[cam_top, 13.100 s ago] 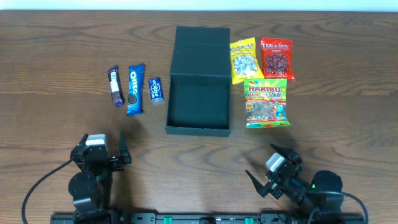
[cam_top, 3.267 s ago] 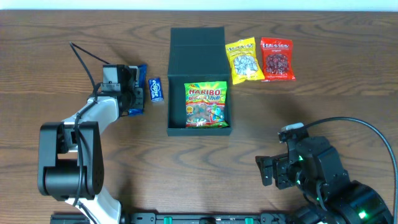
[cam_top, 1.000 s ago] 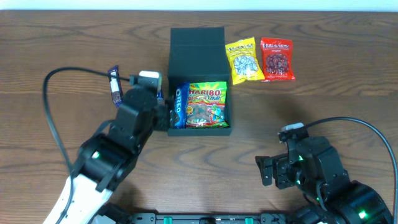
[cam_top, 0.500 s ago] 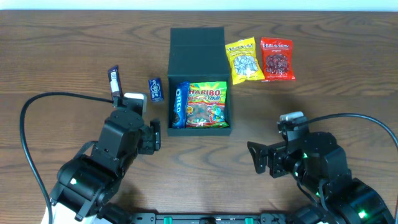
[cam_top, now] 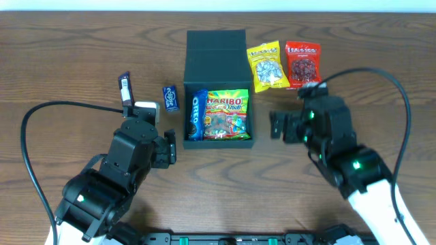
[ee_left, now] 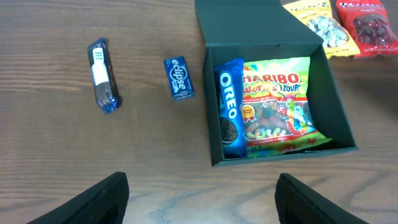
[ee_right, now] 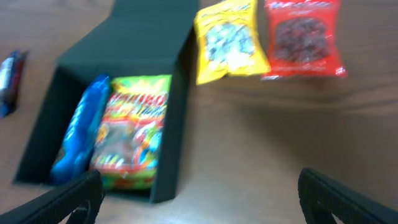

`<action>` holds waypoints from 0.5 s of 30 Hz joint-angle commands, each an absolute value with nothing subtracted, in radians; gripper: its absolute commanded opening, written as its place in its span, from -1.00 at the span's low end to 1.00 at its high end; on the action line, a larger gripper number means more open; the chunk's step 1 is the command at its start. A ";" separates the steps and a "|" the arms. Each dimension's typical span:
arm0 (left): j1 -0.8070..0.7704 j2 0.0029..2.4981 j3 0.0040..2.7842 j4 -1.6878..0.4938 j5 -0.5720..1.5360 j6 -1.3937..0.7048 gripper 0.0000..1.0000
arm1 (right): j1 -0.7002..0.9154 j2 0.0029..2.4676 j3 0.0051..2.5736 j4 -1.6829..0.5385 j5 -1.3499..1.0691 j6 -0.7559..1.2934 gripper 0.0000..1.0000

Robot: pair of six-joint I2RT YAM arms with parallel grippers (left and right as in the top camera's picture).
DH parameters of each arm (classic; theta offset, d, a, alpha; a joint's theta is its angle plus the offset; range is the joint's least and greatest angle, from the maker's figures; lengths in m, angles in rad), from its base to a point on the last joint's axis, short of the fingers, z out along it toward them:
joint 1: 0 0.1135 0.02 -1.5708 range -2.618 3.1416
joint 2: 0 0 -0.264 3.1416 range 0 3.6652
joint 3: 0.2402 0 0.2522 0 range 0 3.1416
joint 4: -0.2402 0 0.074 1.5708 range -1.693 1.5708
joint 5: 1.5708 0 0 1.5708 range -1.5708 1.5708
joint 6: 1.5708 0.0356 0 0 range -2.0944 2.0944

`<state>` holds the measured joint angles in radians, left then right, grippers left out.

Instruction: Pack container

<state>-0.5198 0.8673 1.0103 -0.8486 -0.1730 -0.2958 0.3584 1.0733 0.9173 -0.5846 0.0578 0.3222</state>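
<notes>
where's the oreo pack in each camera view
Overhead: the Oreo pack is at centre, along the left inner wall of the container.
Left wrist: just right of centre, against the same wall.
Right wrist: lower left, a blurred blue strip.
Shared landmark: the Haribo bag lying right beside it in the box.

Table point(cam_top: 381, 61): dark wood grain, smooth, low sheen. Container point(cam_top: 216, 47): matt dark surface, plain inside and out (board or plastic, cannot tell). Haribo bag point(cam_top: 226, 116), Oreo packet point(cam_top: 197, 116), yellow packet point(cam_top: 266, 66) and red packet point(cam_top: 303, 63): glossy plastic film, lightly crinkled. Eclipse pack point(ee_left: 179, 78): smooth printed wrapper, slight sheen.
</notes>
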 commanded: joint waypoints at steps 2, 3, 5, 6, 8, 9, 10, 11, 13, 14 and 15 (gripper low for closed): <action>-0.517 0.862 1.025 -0.847 -0.195 -0.311 0.55 | 0.276 1.166 1.016 -0.562 0.079 0.240 0.99; -0.517 0.862 1.025 -0.847 -0.195 -0.311 0.57 | 0.258 1.195 1.032 -0.553 0.079 0.218 0.99; -0.517 0.862 1.025 -0.845 -0.195 -0.311 0.58 | 0.218 1.266 1.059 -0.518 0.086 0.184 0.98; -0.517 0.862 1.025 -0.843 -0.195 -0.311 0.58 | 0.194 1.307 1.072 -0.497 0.098 0.181 0.98; -0.517 0.862 1.025 -0.841 -0.195 -0.311 0.59 | 0.167 1.353 1.087 -0.471 0.107 0.171 0.98; -0.517 0.862 1.025 -0.839 -0.195 -0.311 0.59 | 0.150 1.380 1.095 -0.452 0.109 0.160 0.98; -0.517 0.862 1.025 -0.839 -0.195 -0.311 0.59 | 0.132 1.413 1.103 -0.425 0.109 0.146 0.99; -0.517 0.862 1.025 -0.839 -0.195 -0.311 0.60 | 0.120 1.439 1.107 -0.398 0.109 0.135 0.98; -0.517 0.862 1.025 -0.839 -0.195 -0.311 0.60 | 0.091 1.507 1.112 -0.319 0.110 0.121 0.98; -0.517 0.862 1.025 -0.839 -0.195 -0.311 0.61 | 0.081 1.533 1.113 -0.289 0.115 0.121 0.99; -0.517 0.862 1.025 -0.838 -0.195 -0.311 0.65 | 0.069 1.562 1.113 -0.253 0.122 0.122 0.99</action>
